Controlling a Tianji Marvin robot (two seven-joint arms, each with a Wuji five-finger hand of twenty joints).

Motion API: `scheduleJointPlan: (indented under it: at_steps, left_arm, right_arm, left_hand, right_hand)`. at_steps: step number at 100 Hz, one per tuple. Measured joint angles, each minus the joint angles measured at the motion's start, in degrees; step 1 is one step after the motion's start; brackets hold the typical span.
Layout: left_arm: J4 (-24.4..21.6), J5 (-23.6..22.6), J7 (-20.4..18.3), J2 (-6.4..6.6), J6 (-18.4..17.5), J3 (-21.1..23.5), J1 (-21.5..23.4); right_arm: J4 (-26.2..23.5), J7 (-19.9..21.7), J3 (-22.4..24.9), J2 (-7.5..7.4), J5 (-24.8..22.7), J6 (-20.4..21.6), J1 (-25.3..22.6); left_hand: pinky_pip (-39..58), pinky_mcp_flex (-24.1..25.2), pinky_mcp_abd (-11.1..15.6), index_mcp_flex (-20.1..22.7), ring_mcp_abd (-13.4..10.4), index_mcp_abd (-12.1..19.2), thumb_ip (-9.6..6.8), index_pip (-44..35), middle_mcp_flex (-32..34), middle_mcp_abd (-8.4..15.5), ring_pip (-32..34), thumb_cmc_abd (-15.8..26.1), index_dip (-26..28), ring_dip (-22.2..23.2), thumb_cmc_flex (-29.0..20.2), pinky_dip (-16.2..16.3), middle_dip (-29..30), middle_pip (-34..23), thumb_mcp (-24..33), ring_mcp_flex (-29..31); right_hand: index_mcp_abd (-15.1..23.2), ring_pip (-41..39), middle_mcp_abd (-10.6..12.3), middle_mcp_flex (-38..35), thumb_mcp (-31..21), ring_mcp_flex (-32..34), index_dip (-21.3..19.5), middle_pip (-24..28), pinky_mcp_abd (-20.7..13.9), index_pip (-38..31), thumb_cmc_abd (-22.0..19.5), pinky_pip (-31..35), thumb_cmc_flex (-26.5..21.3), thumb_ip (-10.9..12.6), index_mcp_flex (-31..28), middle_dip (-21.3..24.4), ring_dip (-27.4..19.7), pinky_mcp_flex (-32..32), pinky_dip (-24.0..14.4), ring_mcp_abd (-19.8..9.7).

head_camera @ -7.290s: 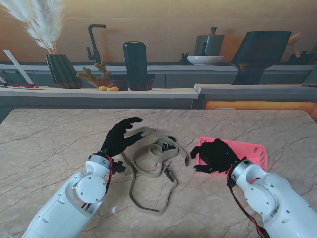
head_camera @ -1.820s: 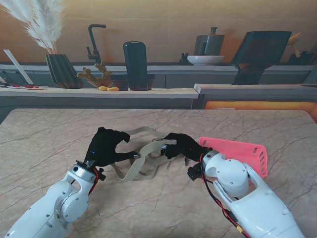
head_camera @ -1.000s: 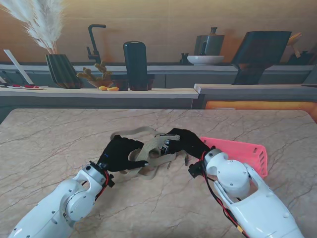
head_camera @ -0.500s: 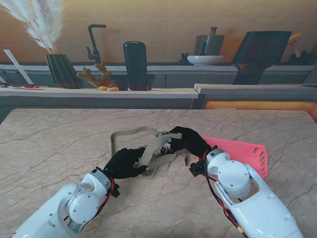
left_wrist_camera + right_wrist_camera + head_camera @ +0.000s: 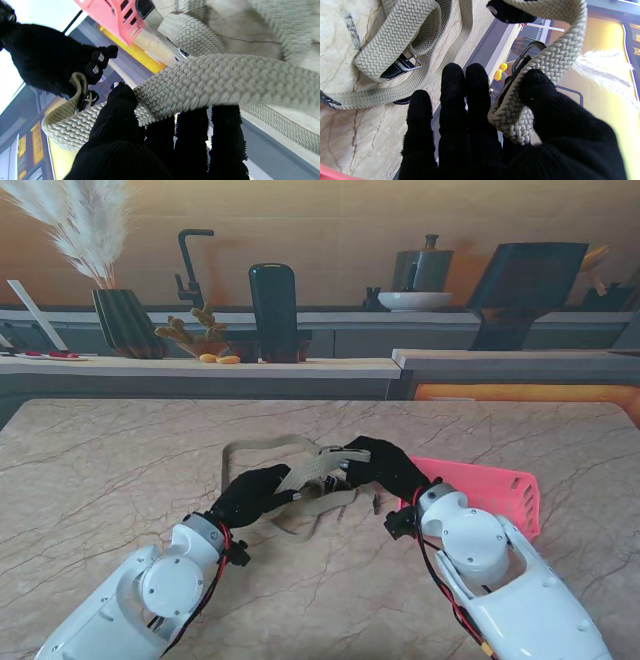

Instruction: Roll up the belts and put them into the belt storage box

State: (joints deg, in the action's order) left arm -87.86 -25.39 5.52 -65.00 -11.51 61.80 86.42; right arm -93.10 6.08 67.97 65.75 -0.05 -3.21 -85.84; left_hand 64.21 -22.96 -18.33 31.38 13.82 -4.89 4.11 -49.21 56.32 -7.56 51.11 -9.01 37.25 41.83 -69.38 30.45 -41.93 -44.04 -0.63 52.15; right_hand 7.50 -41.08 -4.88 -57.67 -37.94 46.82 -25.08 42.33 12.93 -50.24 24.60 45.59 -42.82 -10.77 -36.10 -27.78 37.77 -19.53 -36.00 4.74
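Both hands are up off the marble tabletop (image 5: 120, 470) with a beige woven belt (image 5: 318, 467) strung between them. The left hand (image 5: 250, 495) has its thumb pressed onto the strap against its fingers, pinching one stretch of it; the left wrist view shows the webbing crossing those fingertips (image 5: 122, 93) and bending in a loop toward the other hand. The right hand (image 5: 378, 465) pinches the belt's other end between thumb and forefinger, while its remaining fingers (image 5: 452, 82) lie straight and close together, holding nothing. That end is doubled back on itself near a metal buckle, which looks like the very start of a roll, though I cannot tell how many turns it has.

The rest of the webbing still sprawls loose on the tabletop, trailing from about nine o'clock of the hands round to six o'clock. The right wrist view shows a second buckle (image 5: 405, 65) lying flat on the marble with strap folded over it; whether that belongs to another belt I cannot say.

The pink storage box (image 5: 500, 485) sits at three o'clock of the hands, just beside the right wrist, and nothing shows inside the part I can see. By my reckoning the job is barely begun: winding, tidying and placing all remain.
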Motion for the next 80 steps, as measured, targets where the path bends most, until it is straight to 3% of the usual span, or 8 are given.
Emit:
scheduleJointPlan:
  at_steps: [6,12,21,29,38,52,66,80]
  left_arm:
    - [1.7,5.7,-3.4,-0.01,-2.6,0.0,-1.6]
    - [3.8,13.8,-11.2,0.08,-6.4,0.1,-3.9]
    - [4.6,20.8,-18.2,0.57,-4.4,-0.2,-6.6]
    - [4.9,20.9,-18.4,0.97,-1.0,-1.3,-9.0]
    - [6.2,21.9,-19.3,1.04,-0.3,-2.3,-11.3]
    - [7.9,23.7,-20.0,0.92,0.7,-4.2,-14.0]
    - [9.5,25.4,-20.0,0.35,1.5,-5.6,-15.5]
    - [10.8,25.0,-15.0,-0.67,1.6,-7.2,-16.1]
  right_arm:
    - [-0.1,0.1,0.0,0.00,0.4,0.0,-0.1]
    - [-0.2,0.2,0.1,0.00,1.0,-0.1,-0.3]
    - [-0.4,0.4,0.1,0.00,2.0,-0.4,-0.5]
    - [-0.5,0.9,0.1,0.00,2.9,-0.5,-0.7]
    - [-0.6,1.7,0.2,0.00,4.4,-0.7,-0.8]
    - [-0.5,4.9,0.2,-0.09,7.2,-0.9,-0.8]
    - [0.1,4.3,-0.8,-0.24,6.9,-0.3,-0.4]
    - [1.0,2.0,-2.1,-0.08,6.2,1.1,0.0]
  left_hand:
    - [0.2,-0.9,0.0,0.3,-0.5,0.0,0.07,-0.1,1.6,0.2,1.2,0.7,0.0,1.5,0.0,0.0,-2.5,-1.2,-0.2,1.4]
    - [0.2,-1.8,0.9,1.3,-1.0,0.6,0.07,-0.6,2.5,0.8,2.4,1.2,0.1,2.9,0.0,0.0,-4.2,-2.0,-0.9,2.3]
    - [0.2,-1.8,1.1,1.9,-1.0,0.6,0.07,-1.0,3.2,0.9,3.7,1.2,0.1,4.3,0.0,0.0,-5.7,-3.8,-1.1,2.9]
    - [0.2,-1.6,1.2,3.0,-1.0,0.7,0.07,-1.2,3.8,0.9,4.3,1.2,0.2,4.4,0.8,0.0,-6.8,-4.2,-1.0,2.9]
    - [0.1,-0.5,1.4,3.1,-1.0,1.6,0.07,-1.2,3.8,1.2,4.3,1.2,0.2,4.4,1.5,0.0,-7.0,-4.2,-0.9,2.9]
    - [-1.8,0.5,1.5,3.1,-1.0,3.2,0.09,-1.2,3.8,1.7,2.6,1.2,0.8,4.4,1.8,0.1,-7.1,-4.3,-1.2,2.7]
    - [-3.4,1.8,1.5,3.9,-1.0,5.2,0.62,0.3,3.7,2.2,0.3,1.1,0.0,4.4,2.3,0.7,-7.1,-3.3,-1.2,1.5]
    - [-4.3,2.5,1.5,5.3,-1.0,6.0,0.51,1.4,3.6,2.2,-2.7,-2.1,-1.5,3.9,4.1,1.3,-5.7,-1.2,0.2,1.0]
  right_hand:
    - [0.0,0.0,0.0,0.0,0.0,0.0,0.0,0.0,0.0,0.0,0.0,0.0,0.0,0.0,0.0,0.0,0.0,0.0,0.0,0.0]
    - [0.0,0.0,0.0,0.0,0.0,0.0,0.0,0.0,0.0,0.0,0.0,0.0,0.0,0.0,0.0,0.0,0.0,0.0,0.0,0.0]
    - [0.0,0.0,-0.2,0.0,0.0,0.0,0.0,0.0,0.0,0.0,0.0,0.0,0.0,-0.1,0.0,0.1,0.0,0.5,0.0,0.2]
    - [0.0,0.0,-0.3,0.0,0.0,0.0,0.3,-0.1,0.0,0.0,0.0,0.0,0.0,-0.1,0.0,0.7,-0.5,0.6,0.0,0.3]
    - [0.0,2.2,-0.8,1.9,0.0,-2.2,0.5,-2.6,0.0,0.0,0.0,-0.5,0.0,-0.1,0.0,1.7,-1.8,1.3,0.0,0.4]
    - [0.0,12.4,-2.2,10.0,0.0,-8.7,0.5,-9.8,0.0,0.0,0.0,-3.7,0.0,-0.1,-0.1,4.1,-6.6,4.3,0.0,0.1]
    - [0.1,23.1,-2.3,17.3,-1.0,-15.5,0.5,-15.3,-1.5,0.4,0.2,-8.8,0.9,-0.1,-0.8,6.5,-13.9,6.8,0.1,-1.2]
    - [0.7,28.2,-1.7,20.9,-2.4,-21.1,0.5,-18.2,-3.0,0.6,1.1,-12.7,2.5,-0.1,-2.1,8.0,-18.1,8.9,0.2,-2.1]
